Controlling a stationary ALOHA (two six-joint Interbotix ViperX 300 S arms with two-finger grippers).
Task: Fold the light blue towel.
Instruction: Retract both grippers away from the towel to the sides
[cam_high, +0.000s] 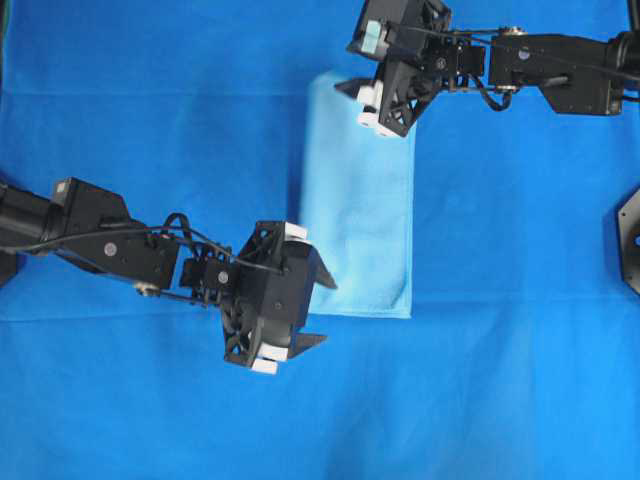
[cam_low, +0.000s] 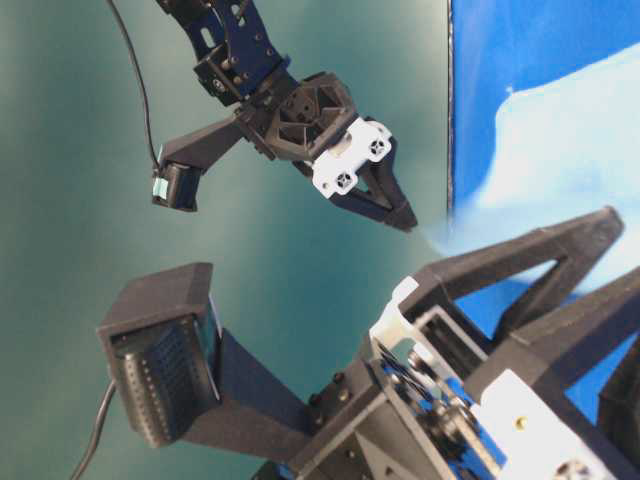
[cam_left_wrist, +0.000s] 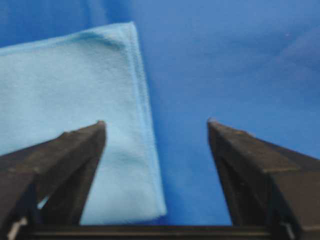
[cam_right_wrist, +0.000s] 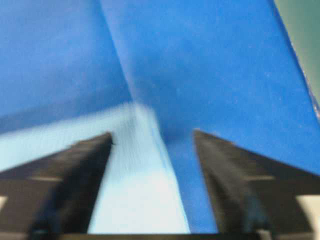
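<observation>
The light blue towel (cam_high: 360, 200) lies flat on the deep blue sheet as a narrow upright rectangle, folded over on itself. My left gripper (cam_high: 328, 312) hovers at the towel's lower left corner, open and holding nothing. In the left wrist view the towel (cam_left_wrist: 75, 90) and its hemmed edge run between the spread fingers of the left gripper (cam_left_wrist: 156, 123). My right gripper (cam_high: 358, 105) is over the towel's top edge, also open and empty. In the blurred right wrist view the towel (cam_right_wrist: 135, 200) lies below the right gripper (cam_right_wrist: 152, 133). The table-level view shows the right gripper (cam_low: 395, 215) raised beside the towel (cam_low: 560, 150).
The deep royal-blue sheet (cam_high: 520, 380) covers the whole table. A black mount (cam_high: 628, 240) sits at the right edge. In the table-level view the left gripper's body (cam_low: 480, 380) fills the foreground and a teal surface (cam_low: 60, 250) lies behind.
</observation>
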